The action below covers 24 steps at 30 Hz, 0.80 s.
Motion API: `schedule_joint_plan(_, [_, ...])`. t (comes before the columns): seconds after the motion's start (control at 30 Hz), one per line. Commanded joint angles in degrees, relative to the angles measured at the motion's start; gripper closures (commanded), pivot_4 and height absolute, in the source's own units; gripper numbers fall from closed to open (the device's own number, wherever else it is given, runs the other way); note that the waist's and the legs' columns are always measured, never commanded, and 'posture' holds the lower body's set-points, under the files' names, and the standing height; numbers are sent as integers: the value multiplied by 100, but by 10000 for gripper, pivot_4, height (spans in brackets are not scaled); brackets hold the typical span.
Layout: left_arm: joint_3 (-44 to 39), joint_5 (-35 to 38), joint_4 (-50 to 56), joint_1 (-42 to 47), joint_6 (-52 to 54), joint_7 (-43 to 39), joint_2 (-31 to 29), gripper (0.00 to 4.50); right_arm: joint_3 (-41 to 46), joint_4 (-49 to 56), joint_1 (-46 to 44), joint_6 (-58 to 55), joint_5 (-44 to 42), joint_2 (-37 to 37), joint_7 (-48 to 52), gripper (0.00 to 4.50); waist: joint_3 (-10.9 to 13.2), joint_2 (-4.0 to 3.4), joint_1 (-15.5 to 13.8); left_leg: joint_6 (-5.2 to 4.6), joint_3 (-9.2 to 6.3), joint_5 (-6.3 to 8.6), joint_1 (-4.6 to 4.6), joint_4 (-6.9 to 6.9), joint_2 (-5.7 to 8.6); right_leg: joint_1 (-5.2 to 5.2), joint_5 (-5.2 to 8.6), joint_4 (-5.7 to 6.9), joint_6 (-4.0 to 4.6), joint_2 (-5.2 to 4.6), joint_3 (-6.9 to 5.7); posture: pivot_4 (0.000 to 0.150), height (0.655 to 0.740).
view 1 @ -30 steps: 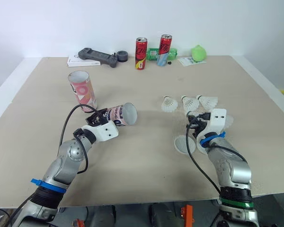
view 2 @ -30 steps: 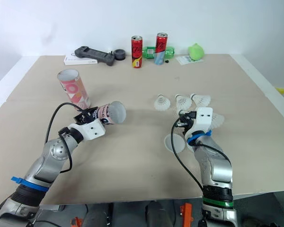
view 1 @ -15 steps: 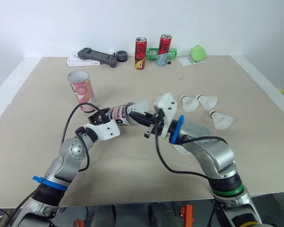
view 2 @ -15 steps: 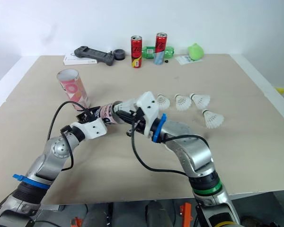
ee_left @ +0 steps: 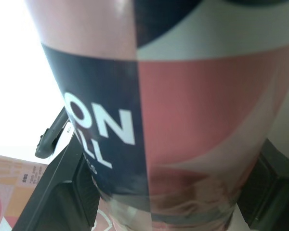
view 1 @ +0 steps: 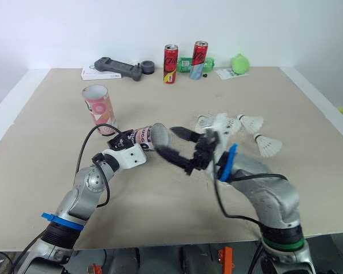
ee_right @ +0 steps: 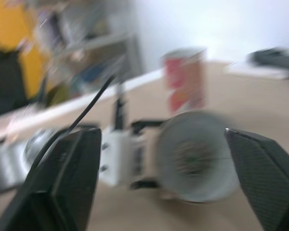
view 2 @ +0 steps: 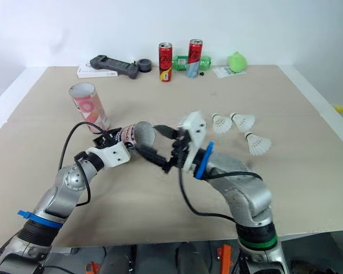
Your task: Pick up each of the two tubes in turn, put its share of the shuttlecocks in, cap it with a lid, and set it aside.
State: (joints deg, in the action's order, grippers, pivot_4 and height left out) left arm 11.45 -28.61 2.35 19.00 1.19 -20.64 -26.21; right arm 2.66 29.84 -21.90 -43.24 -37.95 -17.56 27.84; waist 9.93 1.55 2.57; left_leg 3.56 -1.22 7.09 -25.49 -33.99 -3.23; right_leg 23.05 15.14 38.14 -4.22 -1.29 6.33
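Note:
A pink and navy tube [view 1: 143, 138] lies level above the table, and my left gripper [view 1: 126, 144] is shut on its body; in the left wrist view the tube [ee_left: 183, 120] sits between the fingers [ee_left: 67, 192]. Its open mouth [ee_right: 192, 156] faces my right gripper [view 1: 178, 146], which stands open just in front of it with nothing held. Something feathery shows inside the mouth. A second tube [view 1: 99, 108] stands upright at the back left. Loose shuttlecocks [view 1: 250, 121] [view 1: 266, 145] [view 2: 220, 123] lie to the right, behind my right arm.
Along the far edge of the table stand two red cans [view 1: 170, 56] [view 1: 199, 60], a black controller [view 1: 119, 68], a dark tape roll [view 1: 148, 68] and a green ball [view 1: 239, 63]. Bare tabletop [view 1: 160, 200] lies in front of both arms.
My right gripper carried a shuttlecock from the right side to the held tube's mouth, then opened and drew back a little; the shuttlecock is no longer between its fingers. The left arm held still.

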Motion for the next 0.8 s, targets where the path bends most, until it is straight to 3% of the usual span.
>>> schedule_joint_plan(0.03, [21,23,13,-28,25,-16,-24,12694,145,-239,44,264,532,103,-710,327,0,0,2,0,1,0,0,0,0,3,-1,0,2,0,0,1500,7400])
schedule_joint_plan(0.17, [32,19,8,-17,46,3,-8,12694,-248,-1104,-99,732,1408,200,-1123,327,0,0,5,-5,2,-3,4,1,-1,7,-6,2,7,3,0,1500,7400])
schedule_joint_plan(0.37, [-8,1,46,-13,82,27,-27,12694,-752,-3196,-853,1860,2698,374,-1507,327,1,-1,10,-8,9,-5,5,1,0,9,-9,1,3,0,3,1500,7400])
schedule_joint_plan(0.8, [-136,-76,466,-308,365,55,-108,12694,-208,-6327,-2426,3341,3101,1088,-2012,327,3,-3,25,-8,8,-5,5,14,-2,11,-21,1,-17,4,3,1500,7400])
